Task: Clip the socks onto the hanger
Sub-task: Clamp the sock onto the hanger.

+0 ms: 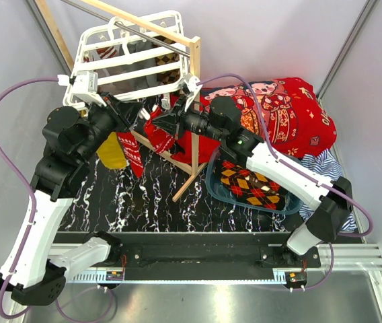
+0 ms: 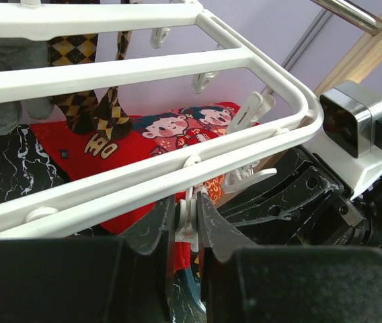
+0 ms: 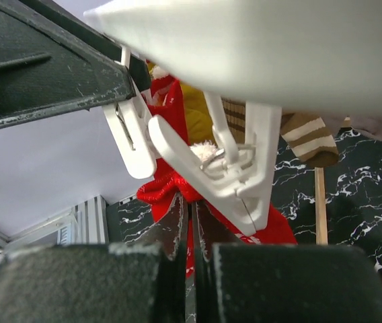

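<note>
- Under the near bar of the hanger (image 2: 144, 67), your left gripper (image 2: 188, 225) is pinched together on a dangling white clip (image 2: 189, 202). I judge the squeeze is there to spread the clip's mouth for a sock.
- Your right gripper (image 3: 192, 225) is clamped on a red sock (image 3: 167, 188) and holds its bunched top up just below the clips. Whether the cloth sits inside a mouth, I cannot tell.
- Your left arm rises from its base with a bent elbow, its wrist tipped up at the frame's near edge.
- Your right arm stretches diagonally across the blue basin (image 1: 212, 183) with its wrist pointing left, so both grippers meet nose to nose.
- Other socks hang from the frame already, a striped sock (image 3: 305, 131) among them, and argyle socks (image 1: 251, 185) wait in the basin.
</note>
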Robot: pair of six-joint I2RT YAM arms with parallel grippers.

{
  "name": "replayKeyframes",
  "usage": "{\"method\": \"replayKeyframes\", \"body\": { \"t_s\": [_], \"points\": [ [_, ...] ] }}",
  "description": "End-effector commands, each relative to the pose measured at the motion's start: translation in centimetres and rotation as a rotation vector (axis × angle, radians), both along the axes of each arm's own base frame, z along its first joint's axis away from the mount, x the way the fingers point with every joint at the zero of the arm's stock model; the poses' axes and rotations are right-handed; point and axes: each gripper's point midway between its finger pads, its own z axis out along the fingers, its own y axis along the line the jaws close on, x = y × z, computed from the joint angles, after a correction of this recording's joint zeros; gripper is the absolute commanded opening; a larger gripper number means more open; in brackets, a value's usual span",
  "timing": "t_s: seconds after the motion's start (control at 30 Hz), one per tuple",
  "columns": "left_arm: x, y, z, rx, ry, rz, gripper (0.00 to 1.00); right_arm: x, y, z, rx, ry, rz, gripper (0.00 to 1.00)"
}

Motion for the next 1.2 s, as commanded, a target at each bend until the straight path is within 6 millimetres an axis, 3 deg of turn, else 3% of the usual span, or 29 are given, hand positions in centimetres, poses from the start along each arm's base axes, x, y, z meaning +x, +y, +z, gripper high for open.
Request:
{"method": "replayKeyframes", "body": {
  "t_s": [0.0, 0.5, 1.17],
  "points": [
    [-0.6, -0.6, 0.5, 0.003, -0.034, -0.045, 0.05, 0.5, -0.3, 3.1, 0.056, -0.034, -0.036, 0.00],
    [-1.4, -1.3, 0.0, 0.058, -0.065, -0.113, 0.05, 0.8, -0.2, 4.1, 0.060, -0.046, -0.043, 0.00],
    [-0.9, -0.7, -0.9, 0.151, -0.081, -0.093, 0.04, -0.8, -0.6, 6.5, 0.105, -0.069, 0.007, 0.00]
  ]
}}
